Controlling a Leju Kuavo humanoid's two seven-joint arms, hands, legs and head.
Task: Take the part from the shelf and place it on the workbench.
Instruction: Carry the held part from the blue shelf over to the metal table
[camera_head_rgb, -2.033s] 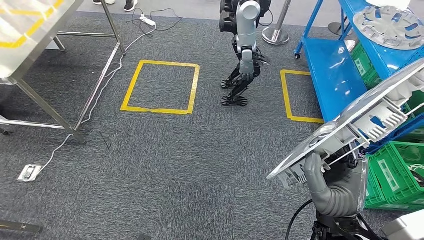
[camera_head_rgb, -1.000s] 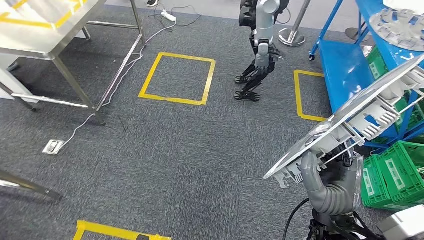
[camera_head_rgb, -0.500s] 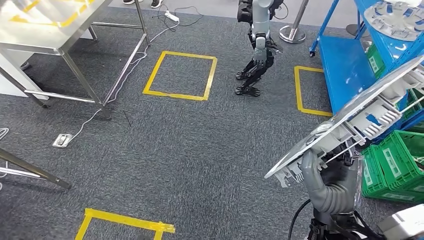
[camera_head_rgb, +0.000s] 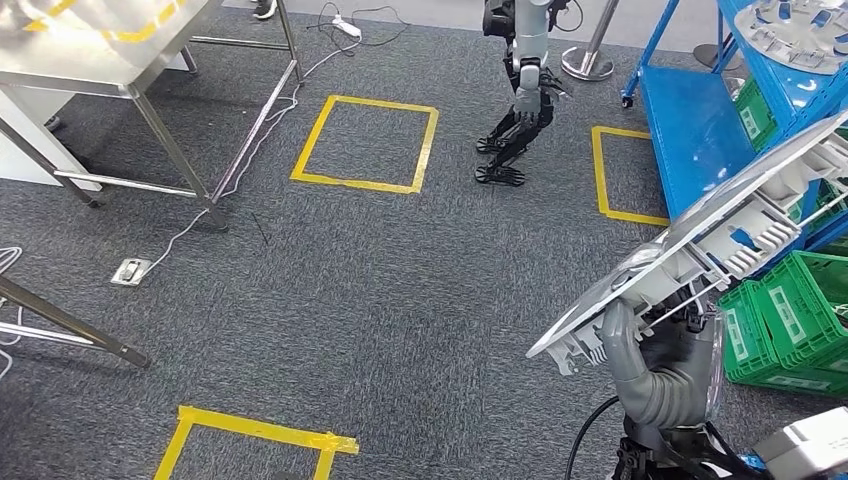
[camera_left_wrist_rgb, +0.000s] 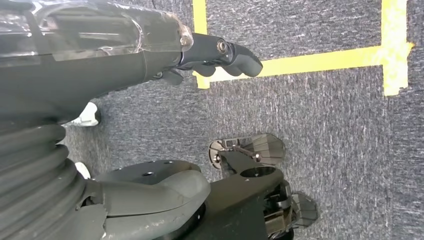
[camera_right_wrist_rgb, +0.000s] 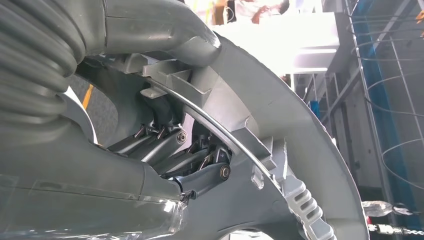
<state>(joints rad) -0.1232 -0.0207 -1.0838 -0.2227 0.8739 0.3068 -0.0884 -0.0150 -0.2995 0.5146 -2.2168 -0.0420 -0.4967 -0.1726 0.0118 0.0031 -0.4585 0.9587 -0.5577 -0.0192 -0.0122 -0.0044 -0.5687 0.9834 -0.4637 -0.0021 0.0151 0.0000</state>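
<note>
Right hand (camera_head_rgb: 655, 365) raised at the lower right of the head view, gripping the part (camera_head_rgb: 720, 235): a large round grey plastic disc with ribbed white fittings and a wire ring on its underside. The part is held tilted, low edge toward the robot and high edge toward the blue shelf (camera_head_rgb: 690, 120). Thumb lies up against the near rim; the right wrist view shows the dark fingers (camera_right_wrist_rgb: 200, 165) hooked into the ribbed underside of the part (camera_right_wrist_rgb: 280, 125), behind the thin wire ring. The part is off the shelf, carried in the air above the grey carpet (camera_head_rgb: 380, 290). A second disc of the same kind (camera_head_rgb: 800, 25) lies flat on the shelf's top level. Green crates (camera_head_rgb: 785, 325) sit on the floor beside the shelf base. The steel workbench (camera_head_rgb: 100, 45), marked with yellow tape, stands at the far upper left, well apart from the part. Yellow tape squares (camera_head_rgb: 365, 145) are on the carpet; another humanoid robot (camera_head_rgb: 520, 80) stands between two of them. Left hand (camera_left_wrist_rgb: 220, 55) hangs over the carpet near a yellow tape line (camera_left_wrist_rgb: 310, 60), its dark fingers open with nothing in them.
</note>
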